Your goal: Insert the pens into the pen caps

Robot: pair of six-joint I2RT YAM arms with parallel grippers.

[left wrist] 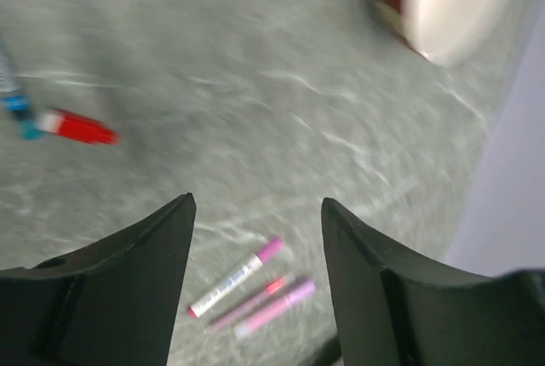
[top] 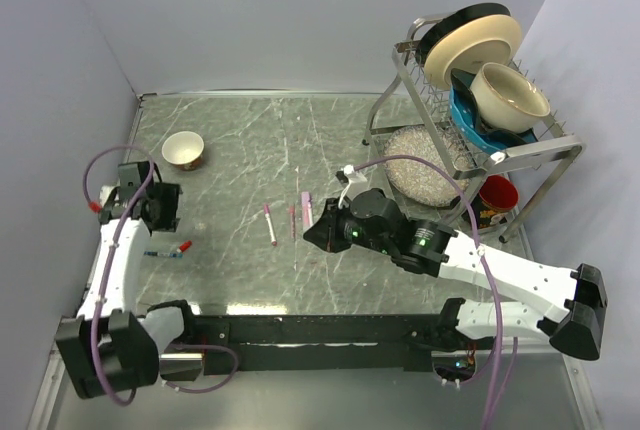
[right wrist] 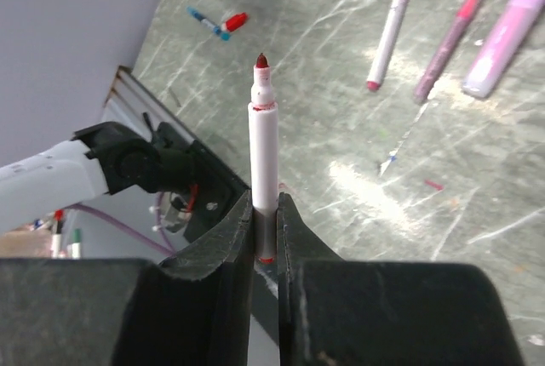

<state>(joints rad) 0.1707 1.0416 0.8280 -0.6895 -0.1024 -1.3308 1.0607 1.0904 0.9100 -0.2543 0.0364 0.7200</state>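
While the R gripper [right wrist: 265, 213] is pinching a red-tipped pen [right wrist: 263, 140] by its lower barrel, nib pointing away from the cam, three more pens [right wrist: 451, 38] are lying side by side on the table [top: 230, 140] beyond. L gripper [left wrist: 258, 213] is hanging wide open w/ nothing in it, near a red cap [left wrist: 81, 128] lying just beside a blue-ended pen [left wrist: 21, 119].

small bowl [top: 183, 149], dish rack [top: 536, 155], red cup [top: 497, 193]
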